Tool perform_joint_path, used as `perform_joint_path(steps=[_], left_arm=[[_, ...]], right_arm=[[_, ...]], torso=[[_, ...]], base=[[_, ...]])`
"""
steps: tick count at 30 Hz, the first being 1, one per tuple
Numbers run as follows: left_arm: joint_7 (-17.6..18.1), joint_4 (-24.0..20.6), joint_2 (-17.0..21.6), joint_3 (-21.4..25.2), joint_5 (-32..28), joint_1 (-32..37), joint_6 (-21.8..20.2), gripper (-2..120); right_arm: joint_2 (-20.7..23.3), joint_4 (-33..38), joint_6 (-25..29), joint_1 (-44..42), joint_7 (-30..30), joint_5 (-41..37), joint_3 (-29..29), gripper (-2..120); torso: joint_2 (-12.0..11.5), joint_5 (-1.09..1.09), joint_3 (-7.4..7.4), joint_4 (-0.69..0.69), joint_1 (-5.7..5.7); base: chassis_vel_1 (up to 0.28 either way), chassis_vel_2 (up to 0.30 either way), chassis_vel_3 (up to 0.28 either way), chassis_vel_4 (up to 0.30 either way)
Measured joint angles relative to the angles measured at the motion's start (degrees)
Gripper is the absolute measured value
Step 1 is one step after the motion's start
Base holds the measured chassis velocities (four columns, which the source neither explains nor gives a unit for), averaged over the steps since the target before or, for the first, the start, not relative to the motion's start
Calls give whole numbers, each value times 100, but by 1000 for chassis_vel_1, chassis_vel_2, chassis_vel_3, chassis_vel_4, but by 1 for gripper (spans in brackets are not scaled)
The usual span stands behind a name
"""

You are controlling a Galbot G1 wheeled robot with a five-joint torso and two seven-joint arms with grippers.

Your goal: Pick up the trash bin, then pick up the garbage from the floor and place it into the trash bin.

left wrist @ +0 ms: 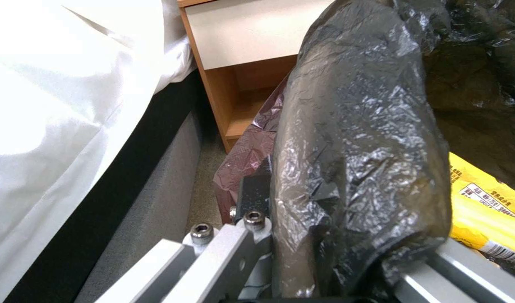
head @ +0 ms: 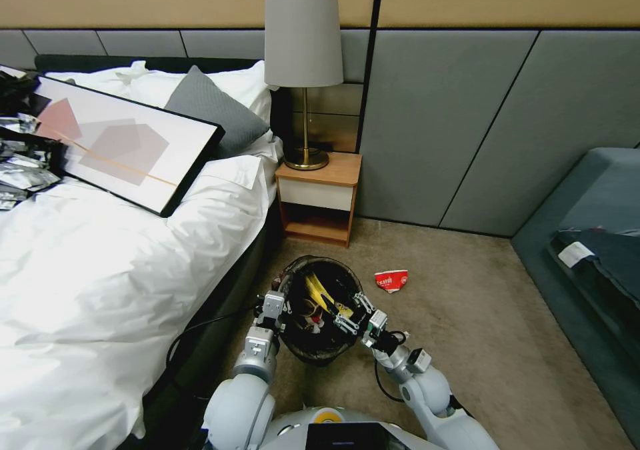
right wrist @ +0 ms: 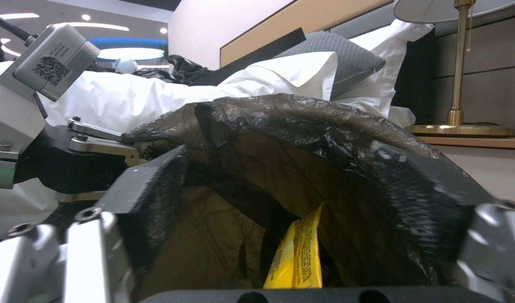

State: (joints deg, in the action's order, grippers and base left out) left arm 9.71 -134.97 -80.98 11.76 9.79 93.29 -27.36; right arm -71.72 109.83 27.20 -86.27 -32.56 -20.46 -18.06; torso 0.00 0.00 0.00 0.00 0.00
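The trash bin (head: pixel 319 351), lined with a crinkled black bag, hangs above the carpet in front of me. My left gripper (head: pixel 277 309) is shut on its left rim; the left wrist view shows the liner (left wrist: pixel 353 126) pinched between the fingers (left wrist: pixel 253 198). My right gripper (head: pixel 352 311) hovers open over the bin's right rim, its fingers (right wrist: pixel 151 189) spread wide with nothing between them. Yellow wrappers (head: pixel 323 295) (right wrist: pixel 297 252) (left wrist: pixel 487 210) lie inside the bin. One piece of garbage, a crushed red-and-white cup (head: pixel 391 280), lies on the carpet just beyond the bin to the right.
The bed (head: pixel 100 257) with a framed picture (head: pixel 120 143) runs along my left. A wooden nightstand (head: pixel 320 193) with a lamp (head: pixel 303 43) stands behind the bin. A blue-grey sofa (head: pixel 593 237) borders the right. Open carpet (head: pixel 467 317) lies between.
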Motion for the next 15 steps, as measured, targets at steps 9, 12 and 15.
perform_joint_path(steps=[9,12,15], left_arm=[[10,-14,5,2,-20,1,-33,1],[15,-13,-23,15,-23,7,-32,1],[21,-7,-26,45,-44,10,-32,1]], right_arm=[[-125,482,80,-17,842,577,-52,113],[-367,966,-3,-98,1807,1177,-190,114],[-556,1318,-93,-274,2532,1395,-309,114]], torso=[[0,2,1,0,0],[0,-3,0,0,0],[0,0,0,0,0]], base=[[0,0,0,0],[0,0,0,0],[0,0,0,0]])
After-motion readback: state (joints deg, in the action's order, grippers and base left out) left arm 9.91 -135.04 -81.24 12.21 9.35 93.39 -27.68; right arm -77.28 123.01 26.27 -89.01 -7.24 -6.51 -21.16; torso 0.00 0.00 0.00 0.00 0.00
